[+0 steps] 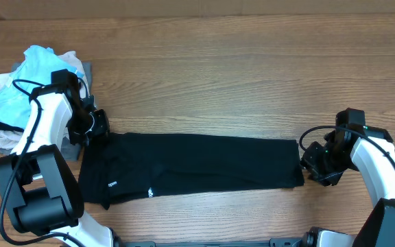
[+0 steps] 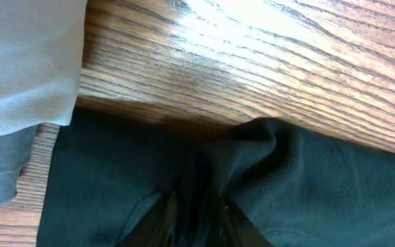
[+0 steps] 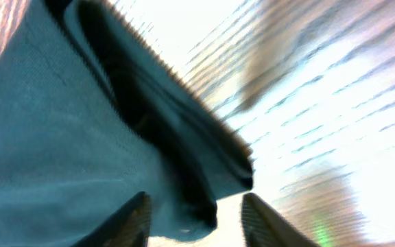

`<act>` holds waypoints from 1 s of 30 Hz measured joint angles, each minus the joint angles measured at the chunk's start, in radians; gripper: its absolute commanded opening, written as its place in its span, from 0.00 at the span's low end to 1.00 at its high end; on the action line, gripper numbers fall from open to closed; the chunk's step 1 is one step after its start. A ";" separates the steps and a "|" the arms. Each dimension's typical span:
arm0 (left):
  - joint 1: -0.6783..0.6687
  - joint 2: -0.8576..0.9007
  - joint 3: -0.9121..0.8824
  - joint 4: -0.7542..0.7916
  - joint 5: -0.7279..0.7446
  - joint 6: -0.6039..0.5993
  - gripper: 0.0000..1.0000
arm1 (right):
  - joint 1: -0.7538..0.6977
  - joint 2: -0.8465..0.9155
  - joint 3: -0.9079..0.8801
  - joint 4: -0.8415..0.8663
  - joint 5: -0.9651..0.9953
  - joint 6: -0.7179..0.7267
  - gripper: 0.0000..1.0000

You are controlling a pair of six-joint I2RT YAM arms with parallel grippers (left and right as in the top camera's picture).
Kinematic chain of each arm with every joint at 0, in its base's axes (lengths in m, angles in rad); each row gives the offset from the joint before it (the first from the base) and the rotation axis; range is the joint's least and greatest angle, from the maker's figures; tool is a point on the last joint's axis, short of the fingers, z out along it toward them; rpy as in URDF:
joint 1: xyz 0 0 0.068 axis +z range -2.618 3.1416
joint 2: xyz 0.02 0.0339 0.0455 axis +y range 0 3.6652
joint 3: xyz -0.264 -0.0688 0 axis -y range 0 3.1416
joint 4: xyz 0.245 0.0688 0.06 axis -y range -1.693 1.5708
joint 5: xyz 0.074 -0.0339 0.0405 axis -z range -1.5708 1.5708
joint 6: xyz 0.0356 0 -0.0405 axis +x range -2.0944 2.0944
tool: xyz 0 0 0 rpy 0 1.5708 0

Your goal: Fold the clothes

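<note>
Running left-to-right (long axis), black shirt [image 1: 190, 168]

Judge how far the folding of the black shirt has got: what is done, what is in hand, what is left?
Done: the black shirt lies as one long narrow band across the table. In hand: the left jaws stand part open at its bunched left end, and the right jaws stand apart around its right edge. Left: probably folding the band end over end into a compact stack.
</note>
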 measured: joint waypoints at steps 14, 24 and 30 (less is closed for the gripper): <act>0.000 0.000 0.000 0.001 0.000 0.000 0.31 | 0.020 0.001 -0.013 0.254 -0.059 -0.004 0.42; 0.000 0.000 0.000 0.001 0.001 0.000 0.31 | 0.033 0.048 -0.068 0.358 -0.115 -0.019 0.04; 0.000 0.000 0.000 0.002 0.000 0.000 0.31 | 0.009 0.048 -0.048 0.373 -0.138 -0.024 0.04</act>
